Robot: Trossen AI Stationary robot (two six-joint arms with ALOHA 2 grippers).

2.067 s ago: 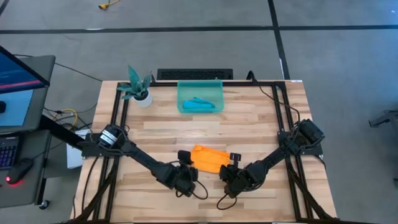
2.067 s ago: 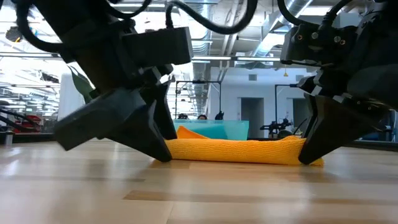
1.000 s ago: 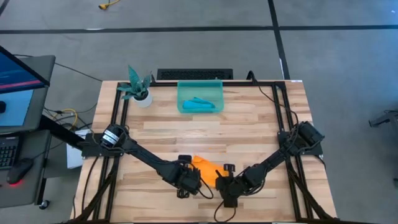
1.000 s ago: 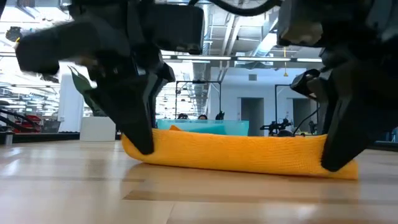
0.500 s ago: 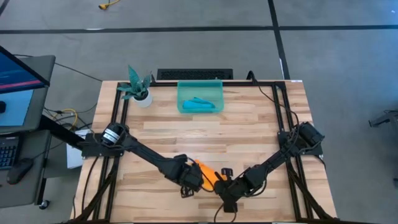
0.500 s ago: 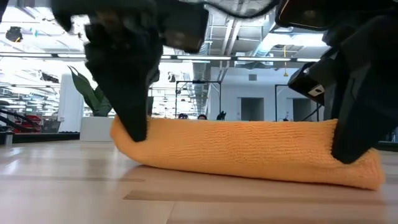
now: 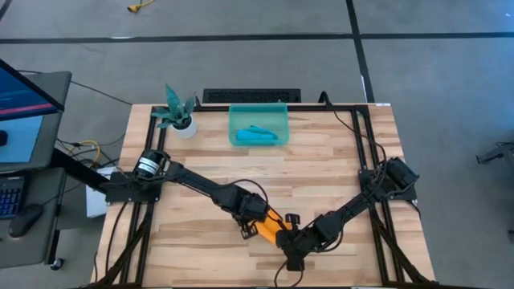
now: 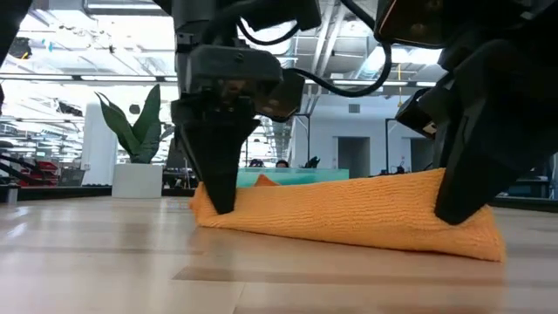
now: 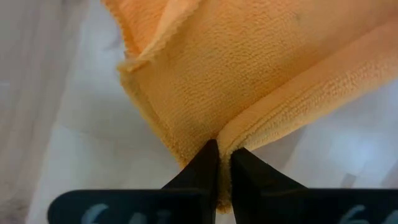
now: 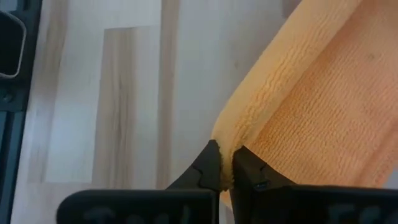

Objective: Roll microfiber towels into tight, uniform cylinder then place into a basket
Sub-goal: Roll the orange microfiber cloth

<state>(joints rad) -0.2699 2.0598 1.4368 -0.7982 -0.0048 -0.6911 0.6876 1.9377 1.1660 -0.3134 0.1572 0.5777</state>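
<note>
The orange-yellow microfiber towel [image 8: 349, 214] [image 7: 273, 227], a thick rolled bundle, lies on the table near its front edge, slanting between my two grippers. My left gripper [image 7: 250, 217] is shut on the bundle's far-left end. My right gripper [image 7: 291, 239] is shut on its near-right end. The teal-blue towel [image 7: 257, 133] lies rolled inside the basket [image 7: 238, 120] at the table's far edge. My left gripper pinches a folded ridge of the towel [image 9: 235, 132] at its left end between both fingertips [image 9: 208, 158]. The fingers point down from above [image 8: 218, 196]. That end sits on the table. My right gripper pinches the towel's rounded fold [image 10: 239, 134] at its right end between its fingertips [image 10: 211, 158]. The fingers come down slanting from the right [image 8: 462, 205]. The bundle lies on the table below them, sagging slightly between the two holds.
A white pot with a teal plant [image 7: 178, 112] stands at the far left corner, beside the basket. Bare wooden tabletop [image 7: 321, 172] stretches between the towel and the basket. Black frame rails [image 7: 152, 144] run along both sides.
My left gripper has closed on its end of the orange towel. The bundle has turned about on the table and now lies slanted. My right gripper has moved toward the near edge with the other end.
</note>
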